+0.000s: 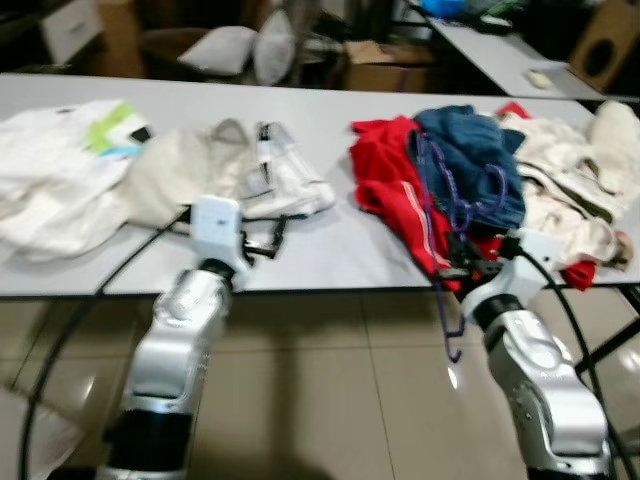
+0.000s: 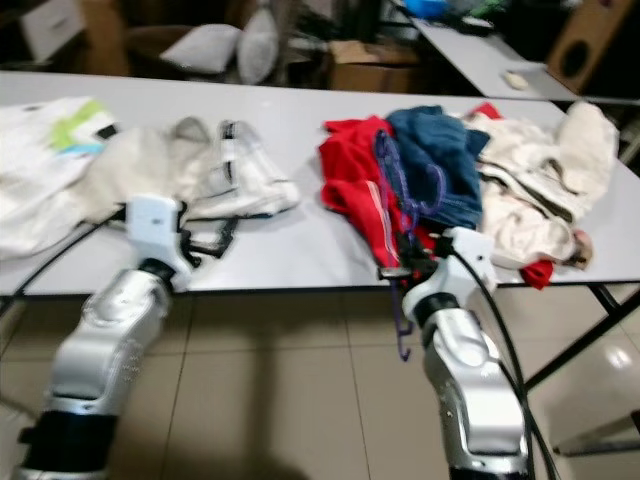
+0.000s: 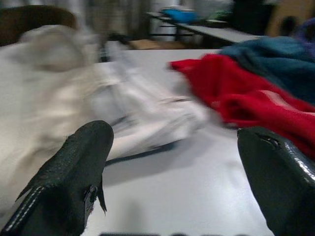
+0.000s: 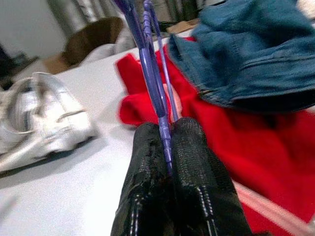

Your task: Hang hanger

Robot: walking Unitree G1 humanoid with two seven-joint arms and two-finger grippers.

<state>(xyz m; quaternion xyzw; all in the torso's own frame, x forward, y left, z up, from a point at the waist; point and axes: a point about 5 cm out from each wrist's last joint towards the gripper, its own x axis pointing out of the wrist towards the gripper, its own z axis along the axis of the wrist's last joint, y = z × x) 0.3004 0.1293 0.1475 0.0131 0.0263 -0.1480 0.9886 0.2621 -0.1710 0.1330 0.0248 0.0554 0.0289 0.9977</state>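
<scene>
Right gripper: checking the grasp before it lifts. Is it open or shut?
Shut: the right gripper has both fingers pressed on the purple hanger.

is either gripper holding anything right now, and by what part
The right gripper is shut on the purple hanger, pinching one of its thin bars between the fingertips. The left gripper is open over the table, holding nothing.

Hanger (image 4: 153,83): purple. Right tool (image 4: 170,140): black, textured fingers. Left tool (image 3: 172,182): black fingers. Arms: silver. Table (image 1: 330,250): light grey. Red garment (image 1: 395,190) with pale stripe. Blue denim garment (image 1: 480,160). Cream jacket (image 1: 560,190). White garment (image 1: 60,170) with green and blue print. Floor (image 1: 330,390): beige tiles.
</scene>
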